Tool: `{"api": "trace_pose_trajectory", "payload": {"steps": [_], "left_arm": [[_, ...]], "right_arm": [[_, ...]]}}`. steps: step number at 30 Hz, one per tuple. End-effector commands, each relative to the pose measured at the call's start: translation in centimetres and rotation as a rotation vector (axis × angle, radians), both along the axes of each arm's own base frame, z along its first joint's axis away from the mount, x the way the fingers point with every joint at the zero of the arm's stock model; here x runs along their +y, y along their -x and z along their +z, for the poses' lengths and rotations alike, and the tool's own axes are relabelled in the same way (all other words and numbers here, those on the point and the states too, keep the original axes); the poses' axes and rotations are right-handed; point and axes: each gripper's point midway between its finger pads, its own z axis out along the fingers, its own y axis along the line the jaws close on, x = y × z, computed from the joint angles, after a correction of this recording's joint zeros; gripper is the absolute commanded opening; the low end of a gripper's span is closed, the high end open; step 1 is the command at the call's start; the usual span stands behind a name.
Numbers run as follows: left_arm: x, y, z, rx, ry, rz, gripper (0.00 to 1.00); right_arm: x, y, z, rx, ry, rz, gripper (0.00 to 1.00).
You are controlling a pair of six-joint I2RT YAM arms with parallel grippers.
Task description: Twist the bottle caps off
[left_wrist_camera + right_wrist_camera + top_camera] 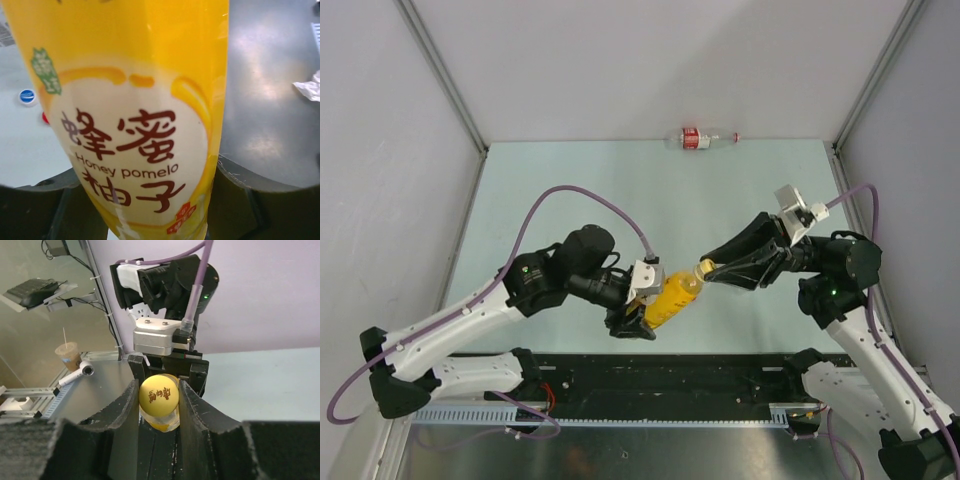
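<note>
Presently, at frame centre, left gripper (642, 316) clamps the honey pomelo bottle (672, 297); right gripper (713, 268) pinches its yellow cap (158, 395); unscrewing apparently in hand; next move calls for wrist rotation.

Soft, even light is coming from overhead in the top view, flattening the pale worktop (740, 190) and leaving only faint shadows beneath the two arms. The left wrist view is struggling. The yellow bottle (150, 75) is sitting so close to the lens that its label is reading clearly, and the dark metal plate (270, 100) behind it is throwing back broad milky glare. The blue cap (27, 96) is blurring into a small disc. In the right wrist view the yellow cap (159, 395) is showing sharp and brightly lit (its print is reading clearly). The near black fingers (122, 412) are sinking into dark softness, and the uprights at the left edge are leaning with the wide lens.
</note>
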Motion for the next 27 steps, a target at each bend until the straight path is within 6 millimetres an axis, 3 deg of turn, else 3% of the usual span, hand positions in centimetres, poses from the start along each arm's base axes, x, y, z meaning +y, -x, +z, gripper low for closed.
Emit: {"api": "trace_pose_trajectory", "payload": {"steps": [1, 10, 18, 27], "left_arm": [[-0.3, 5.5, 6.1, -0.074, 0.313, -0.39, 0.0], [0.3, 6.1, 6.5, -0.046, 0.339, -0.435, 0.0], [0.6, 6.0, 6.7, -0.064, 0.354, -0.438, 0.0], [0.0, 4.7, 6.0, -0.081, 0.317, -0.368, 0.0]], "right_arm": [[0.2, -1.7, 0.3, -0.051, -0.025, -0.078, 0.08], [0.1, -0.5, 0.7, -0.113, -0.036, -0.059, 0.1], [0.1, -1.0, 1.1, -0.108, -0.053, -0.085, 0.1], [0.5, -2.4, 0.3, -0.055, -0.036, -0.129, 0.09]]}}
